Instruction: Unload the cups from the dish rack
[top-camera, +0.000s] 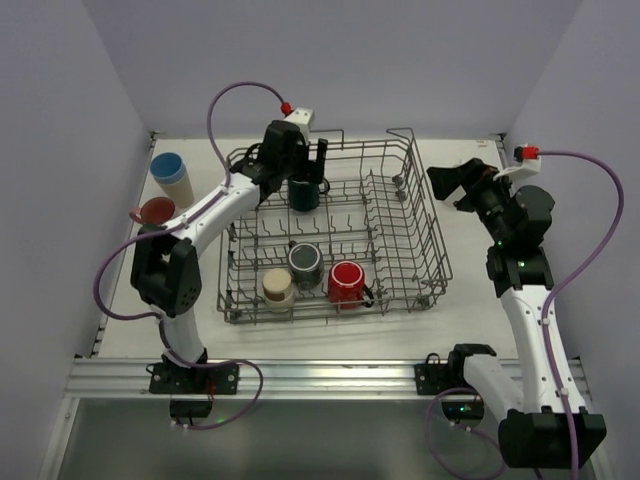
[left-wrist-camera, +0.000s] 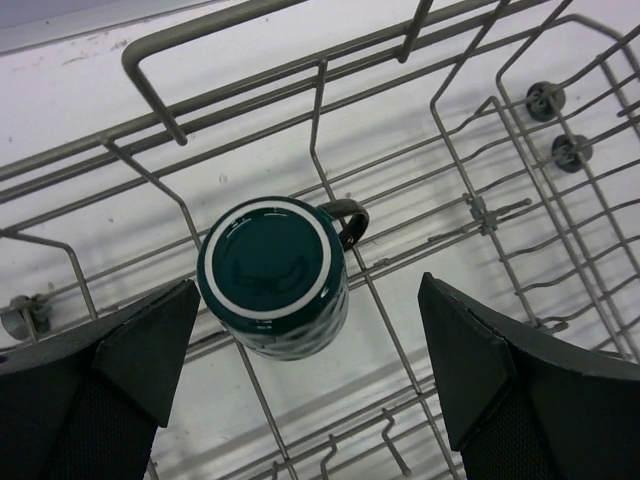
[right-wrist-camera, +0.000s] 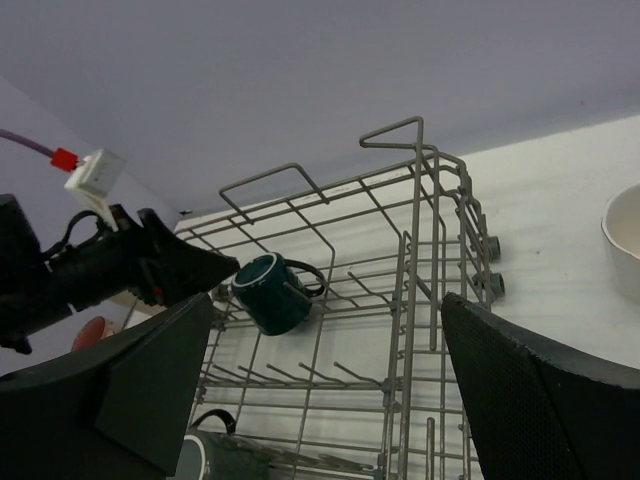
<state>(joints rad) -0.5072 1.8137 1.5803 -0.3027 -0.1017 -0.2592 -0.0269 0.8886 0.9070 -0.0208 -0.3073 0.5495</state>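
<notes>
Brushed aluminium (top-camera: 330, 375) is running along the near table edge, carrying both arm bases. Just beyond it, the dish rack (top-camera: 400, 215) is sitting on the white table (top-camera: 470, 300). It is a large rectangular basket of thin grey metal wire, with upright tines and looped handles.

Four cups are resting inside it. Three are lining its near end: a matte beige cup (top-camera: 278, 289) on the left, a glossy dark grey mug (top-camera: 305, 265) in the middle, and a shiny red mug (top-camera: 347, 282) with a dark handle on the right. Farther back, a single dark teal mug (left-wrist-camera: 272, 275) is leaning among the tines with its base up. That round glazed base is showing a pale ring, and its loop handle is pointing sideways.

The left gripper (left-wrist-camera: 307, 300) is hanging directly above the teal mug, its two black wedge-shaped fingers (left-wrist-camera: 150, 345) spread wide to either side of it and gripping nothing. The right gripper (top-camera: 452, 185) is hovering just outside the rack's right wall, jaws also gaping wide and empty.

Outside the rack, at the table's far left, two more cups are standing: a low red cup (top-camera: 157, 211) and, behind it, a blue-topped cup (top-camera: 171, 175) with a cream lower part. One curved white rim (right-wrist-camera: 622, 235) is showing at the edge of the right wrist view.
</notes>
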